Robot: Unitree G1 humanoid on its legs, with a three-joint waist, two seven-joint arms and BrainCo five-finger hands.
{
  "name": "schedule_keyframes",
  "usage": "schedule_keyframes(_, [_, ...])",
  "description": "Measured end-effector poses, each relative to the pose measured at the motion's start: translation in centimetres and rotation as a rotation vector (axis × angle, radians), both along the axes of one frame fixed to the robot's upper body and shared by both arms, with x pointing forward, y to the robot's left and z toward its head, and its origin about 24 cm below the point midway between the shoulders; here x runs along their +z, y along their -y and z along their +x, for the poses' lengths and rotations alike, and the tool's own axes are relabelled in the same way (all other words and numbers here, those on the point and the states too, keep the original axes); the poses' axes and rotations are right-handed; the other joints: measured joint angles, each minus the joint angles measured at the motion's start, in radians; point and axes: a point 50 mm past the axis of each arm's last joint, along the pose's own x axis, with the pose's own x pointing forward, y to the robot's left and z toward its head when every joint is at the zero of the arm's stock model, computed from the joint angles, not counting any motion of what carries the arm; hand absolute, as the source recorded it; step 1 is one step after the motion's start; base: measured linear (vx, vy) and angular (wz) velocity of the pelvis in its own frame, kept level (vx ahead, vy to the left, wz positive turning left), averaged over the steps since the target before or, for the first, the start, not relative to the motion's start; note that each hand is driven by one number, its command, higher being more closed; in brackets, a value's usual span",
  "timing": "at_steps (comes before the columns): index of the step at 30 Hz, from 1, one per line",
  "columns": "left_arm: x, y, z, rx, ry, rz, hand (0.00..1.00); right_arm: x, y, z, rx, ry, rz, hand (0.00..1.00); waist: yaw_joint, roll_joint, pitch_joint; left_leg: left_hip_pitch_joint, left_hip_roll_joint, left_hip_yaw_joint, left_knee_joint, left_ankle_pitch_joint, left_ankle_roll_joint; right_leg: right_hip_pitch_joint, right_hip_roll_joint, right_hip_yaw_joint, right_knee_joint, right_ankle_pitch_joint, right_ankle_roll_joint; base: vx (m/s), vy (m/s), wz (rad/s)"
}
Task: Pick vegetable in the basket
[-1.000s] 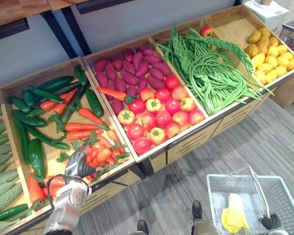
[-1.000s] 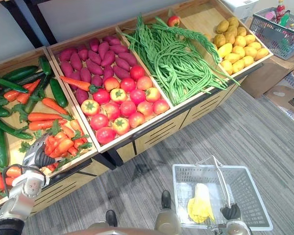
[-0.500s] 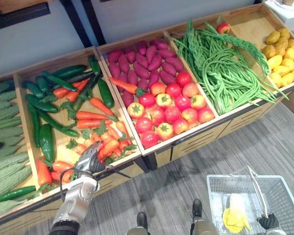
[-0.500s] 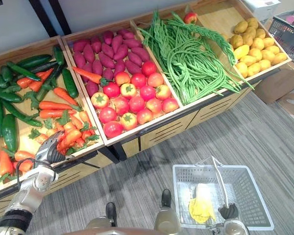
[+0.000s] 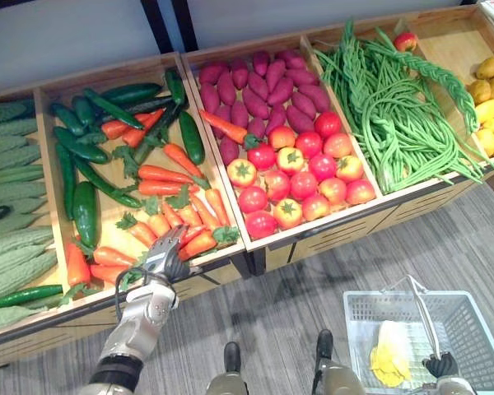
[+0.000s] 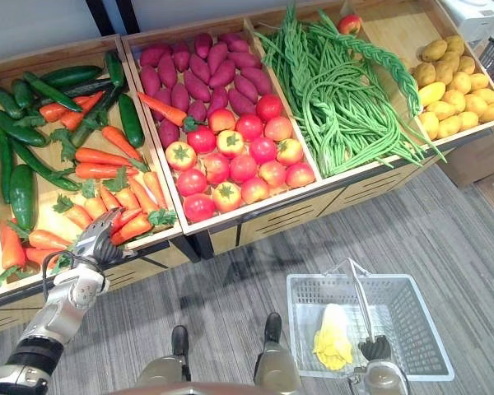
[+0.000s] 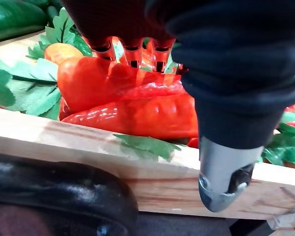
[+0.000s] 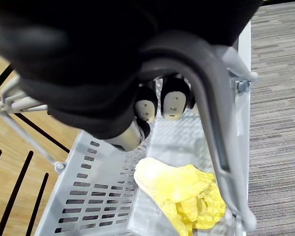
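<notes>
Orange carrots (image 5: 199, 243) with green tops lie in the wooden bin (image 5: 107, 296) at the front left. My left hand (image 5: 165, 263) is at the bin's front edge, its straight fingers (image 7: 132, 51) reaching over the nearest carrots (image 7: 137, 103), open, with its thumb (image 7: 226, 167) down in front of the wooden rim. My right hand (image 6: 377, 349) is shut on the handle (image 8: 211, 98) of a grey plastic basket (image 6: 313, 280) hanging low at the right. A yellow leafy vegetable (image 5: 389, 354) lies inside the basket.
Cucumbers (image 5: 86, 214) share the carrot bin, with bitter gourds (image 5: 8, 181) further left. Rightwards come purple sweet potatoes (image 5: 247, 82), tomatoes (image 5: 305, 173), long beans (image 5: 395, 107) and yellow produce (image 5: 490, 107). A cardboard box (image 6: 477, 156) stands on the grey floor at the right.
The camera has swung left and down. My left hand has sunk a little and moved slightly sideways at the carrots by the bin's rim. The right hand still holds the basket.
</notes>
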Motion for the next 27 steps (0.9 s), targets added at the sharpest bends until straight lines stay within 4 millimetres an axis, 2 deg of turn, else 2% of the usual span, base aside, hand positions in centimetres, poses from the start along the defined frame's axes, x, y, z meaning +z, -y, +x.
schedule_keyframes(7, [0.5,0.1,0.5,0.0,0.018,0.002,0.0,0.1,-0.3,0.6,0.018,0.008,-0.01,1.0,0.0,-0.002,0.008,-0.011,0.0,-0.007,-0.001,0.0,0.0,-0.002,0.001,-0.01,-0.008,0.0,0.0,0.0,-0.006,0.02])
schedule_keyframes(8, [0.5,0.1,0.5,0.002,0.022,0.004,1.0,0.1,-0.3,0.7,0.017,0.01,-0.011,1.0,0.0,-0.002,0.01,-0.012,0.0,-0.009,-0.001,0.0,0.0,-0.002,0.001,-0.011,-0.008,0.0,0.0,0.0,-0.016,0.05])
schedule_keyframes(13, [0.9,0.5,0.6,-0.02,0.062,0.039,1.0,0.3,-0.3,1.4,0.017,0.026,-0.016,1.0,0.006,-0.003,0.033,-0.018,0.0,-0.01,-0.001,0.002,0.0,-0.009,0.001,-0.01,-0.009,0.0,0.0,0.0,0.0,0.0])
schedule_keyframes(17, [1.0,1.0,0.7,-0.038,0.099,0.051,1.0,0.5,-0.4,2.2,0.021,0.043,-0.017,1.0,0.024,-0.005,0.037,-0.038,0.0,-0.003,-0.015,0.02,0.0,-0.038,0.003,-0.002,-0.01,0.012,-0.008,-0.04,-0.013,-0.03])
schedule_keyframes(27, [1.6,0.9,1.5,-0.034,0.115,0.085,1.0,0.8,-0.5,2.9,0.026,0.062,-0.022,1.0,0.026,-0.008,0.056,-0.033,0.0,0.008,-0.019,0.027,-0.001,-0.041,0.006,0.019,-0.023,0.023,-0.003,-0.04,-0.004,-0.05])
